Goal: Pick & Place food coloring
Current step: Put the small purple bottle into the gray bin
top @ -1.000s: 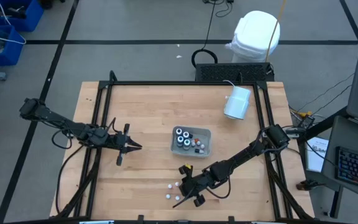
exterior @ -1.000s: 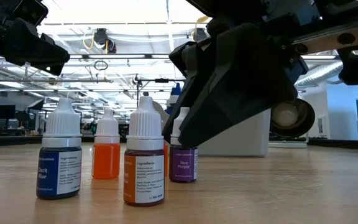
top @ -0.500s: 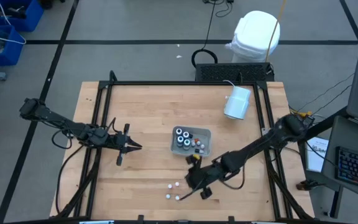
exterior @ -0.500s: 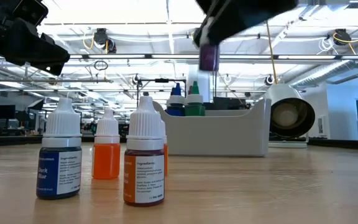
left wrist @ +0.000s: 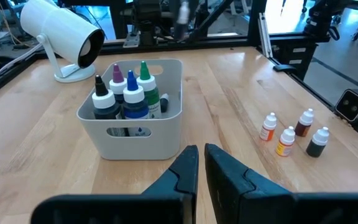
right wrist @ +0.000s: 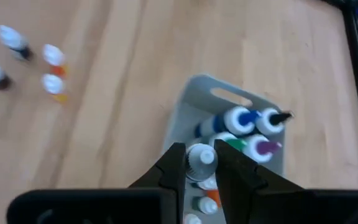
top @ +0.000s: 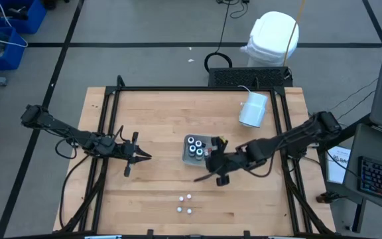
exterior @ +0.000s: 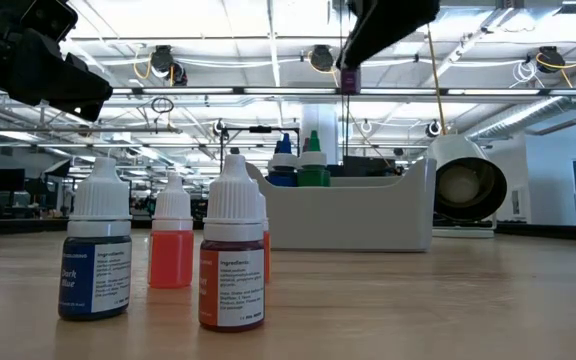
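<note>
A small white-capped bottle point(right wrist: 201, 160) is clamped upright between the fingers of the right pincer point(right wrist: 197, 163), held above the near edge of the white tray point(right wrist: 191, 99), which lies directly below and slightly ahead. The bottle's long axis is roughly vertical, so a short advance and descent is judged sufficient. The bigger bottles point(right wrist: 253, 121) already in the tray crowd the far part and could be bumped. Four small bottles point(exterior: 173, 250) are left on the bench point(top: 158, 119), well apart from the tray. The left pincer point(left wrist: 197, 168) is parked to the tray's side, fingers nearly together, nothing held.
</note>
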